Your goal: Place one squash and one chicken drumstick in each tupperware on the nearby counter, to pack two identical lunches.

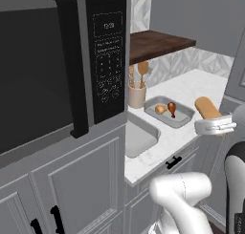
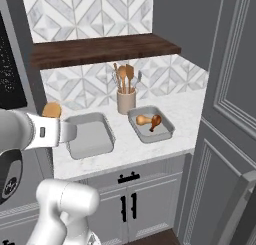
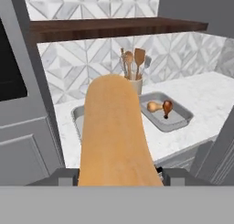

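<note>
While the elongated squash sat clamped in the gripper, it hung in air at the near side of the counter, w/ jaws closed on its lower end. Left tupperware held nothing; right tupperware held a roundish squash beside a red-brown drumstick. Utensil cup stood just behind, under a dark shelf.

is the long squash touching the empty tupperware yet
Apart. In the right base view the long squash, held in the pincer, hangs in the air left of the empty tupperware.
</note>
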